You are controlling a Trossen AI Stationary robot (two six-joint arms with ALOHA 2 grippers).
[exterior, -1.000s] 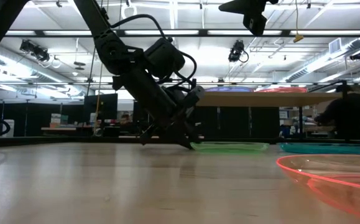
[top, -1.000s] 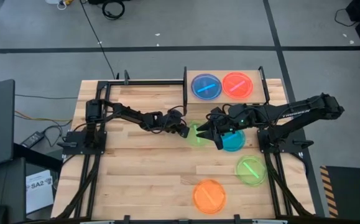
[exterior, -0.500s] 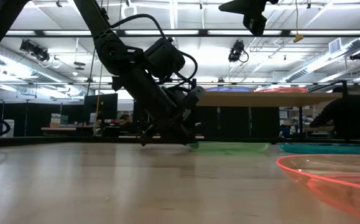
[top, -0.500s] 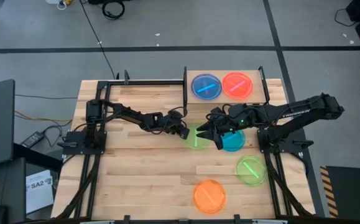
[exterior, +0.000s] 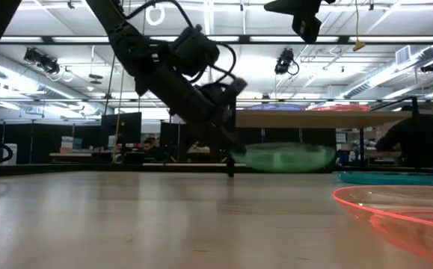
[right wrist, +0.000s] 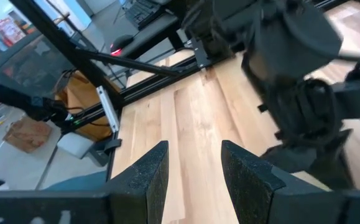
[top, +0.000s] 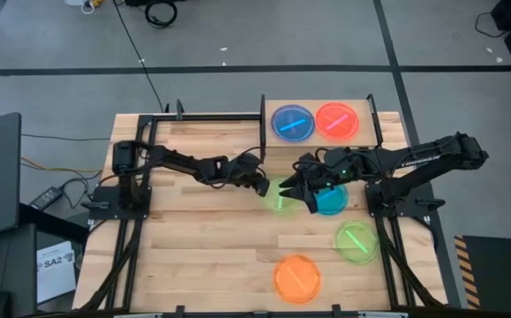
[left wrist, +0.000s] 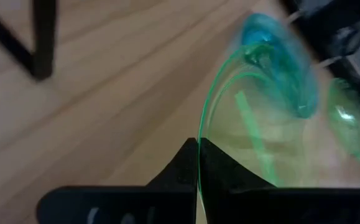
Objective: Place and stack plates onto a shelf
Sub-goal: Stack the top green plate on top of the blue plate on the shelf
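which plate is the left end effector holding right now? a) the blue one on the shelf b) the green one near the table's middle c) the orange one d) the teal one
b: the left end effector is shut on the rim of the green plate, and the low view shows that plate lifted clear of the tabletop, while the other plates lie untouched.

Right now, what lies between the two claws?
In the high view, the green plate fills that stretch: the left claw pinches its rim, lifted per the low view, and the open right claw hovers at its other side.
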